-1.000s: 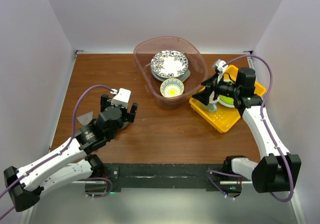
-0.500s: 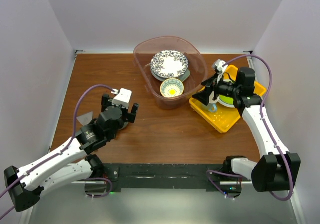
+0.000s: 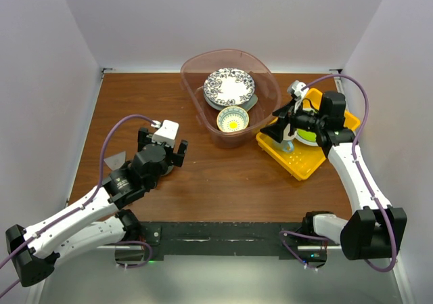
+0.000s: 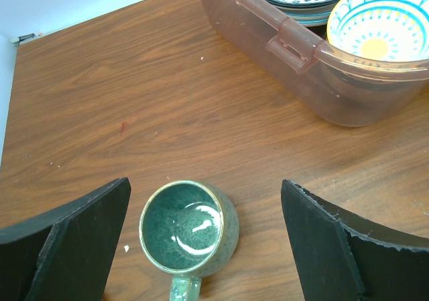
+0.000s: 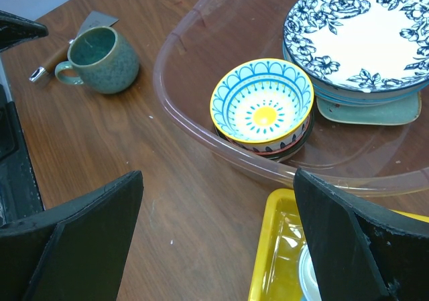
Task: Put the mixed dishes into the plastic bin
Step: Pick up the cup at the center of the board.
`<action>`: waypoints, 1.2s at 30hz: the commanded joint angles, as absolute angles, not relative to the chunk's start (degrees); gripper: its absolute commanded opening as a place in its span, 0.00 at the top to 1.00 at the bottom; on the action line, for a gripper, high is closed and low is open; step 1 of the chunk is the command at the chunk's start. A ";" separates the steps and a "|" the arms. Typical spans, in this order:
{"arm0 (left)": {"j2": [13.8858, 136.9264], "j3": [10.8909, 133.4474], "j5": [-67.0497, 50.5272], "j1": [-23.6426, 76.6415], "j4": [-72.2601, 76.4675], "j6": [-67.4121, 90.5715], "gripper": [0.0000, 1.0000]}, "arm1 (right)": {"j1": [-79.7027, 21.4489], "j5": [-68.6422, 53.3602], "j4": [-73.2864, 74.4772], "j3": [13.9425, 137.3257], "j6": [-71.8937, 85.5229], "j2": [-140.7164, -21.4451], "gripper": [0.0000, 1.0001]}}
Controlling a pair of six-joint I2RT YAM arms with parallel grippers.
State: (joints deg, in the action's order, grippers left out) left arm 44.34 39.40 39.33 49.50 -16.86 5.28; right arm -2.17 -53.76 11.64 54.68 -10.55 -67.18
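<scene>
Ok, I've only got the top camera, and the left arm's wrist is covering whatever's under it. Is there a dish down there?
Observer: Yes, a teal mug stands upright on the table well below the open fingers of the left gripper, untouched.
Operator: Which way is its handle?
Observer: It points back toward the left wrist, away from the plastic bin.
Operator: And the yellow and blue bowl in the bin, is it resting on the bottom?
Observer: No, the right wrist view shows it nested on other bowls stacked beneath it.
</scene>
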 commanded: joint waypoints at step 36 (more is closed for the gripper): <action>43.77 39.81 37.10 48.61 -14.76 7.02 0.00 | -1.58 -56.16 11.08 55.99 -11.95 -66.88 0.02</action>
